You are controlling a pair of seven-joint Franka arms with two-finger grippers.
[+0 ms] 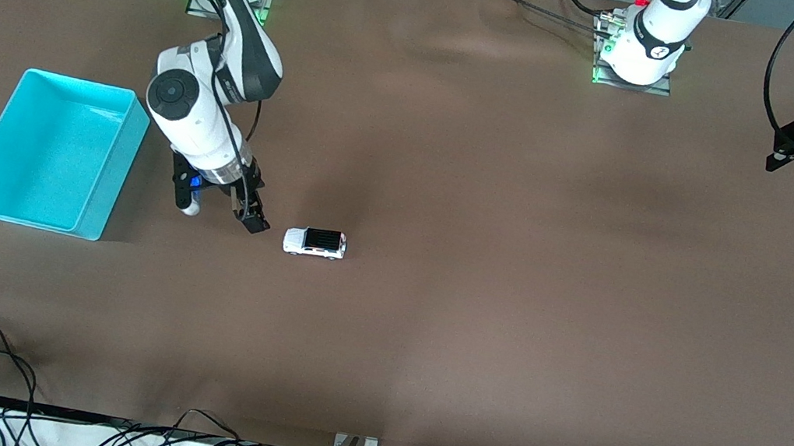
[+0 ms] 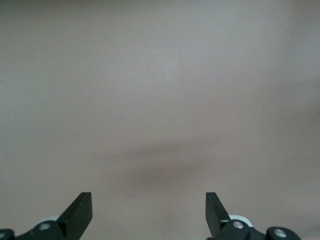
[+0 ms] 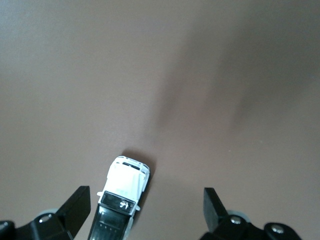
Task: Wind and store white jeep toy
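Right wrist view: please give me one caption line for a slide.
Open right gripper over the brown table, with the white jeep toy standing below and to one side, not gripped.

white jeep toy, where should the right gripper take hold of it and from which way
Probably from straight above, closing on the two long flat flanks of the white jeep toy, about mid-body. It stands on its wheels on the table, its length running toward the arms' ends. The open right gripper hangs beside it, toward the turquoise bin.
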